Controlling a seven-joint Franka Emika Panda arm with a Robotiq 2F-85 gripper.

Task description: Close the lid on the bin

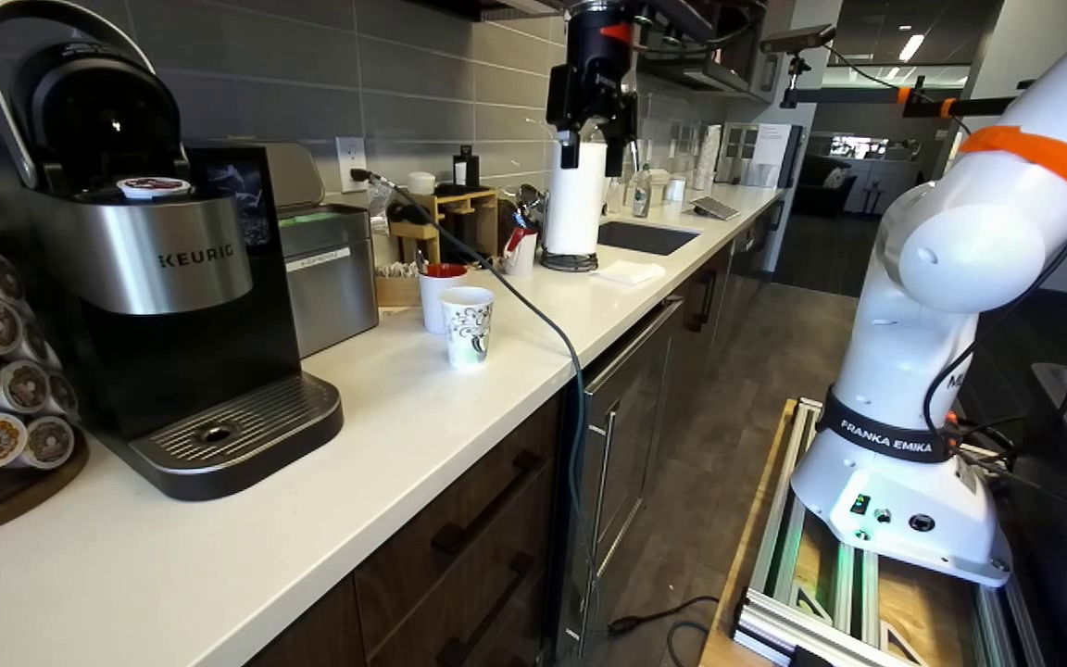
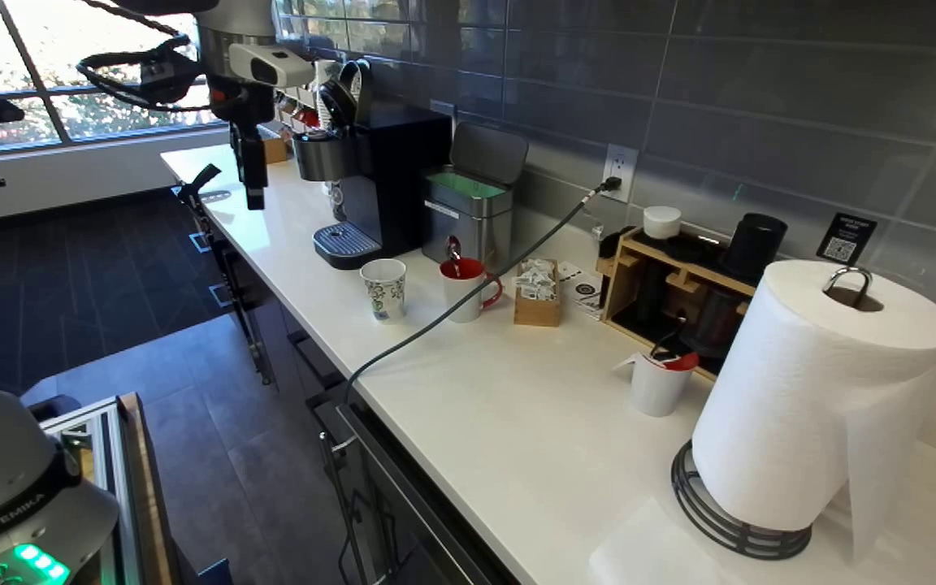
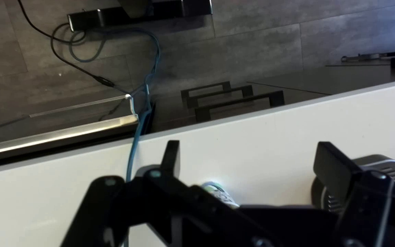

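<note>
The bin is a small grey box with a green-lit inside and shows in both exterior views (image 1: pixel 334 292) (image 2: pixel 468 223). It stands on the counter beside the coffee machine. Its lid (image 1: pixel 285 174) stands up and open at the back, against the wall side, as also seen in an exterior view (image 2: pixel 490 153). My gripper (image 1: pixel 594 157) hangs in the air, pointing down, apart from the bin and at about lid height or higher. It also shows in an exterior view (image 2: pixel 254 191). In the wrist view the gripper (image 3: pixel 247 151) is open, with nothing between its fingers. The bin is out of the wrist view.
The coffee machine (image 1: pixel 172 250) with its raised top stands beside the bin. A paper cup (image 2: pixel 385 288), a red-lined mug (image 2: pixel 461 288) and a packet box (image 2: pixel 538 305) stand near the bin. A cord (image 2: pixel 435 321) crosses the counter from the outlet. A paper towel roll (image 2: pixel 817 406) stands farther along.
</note>
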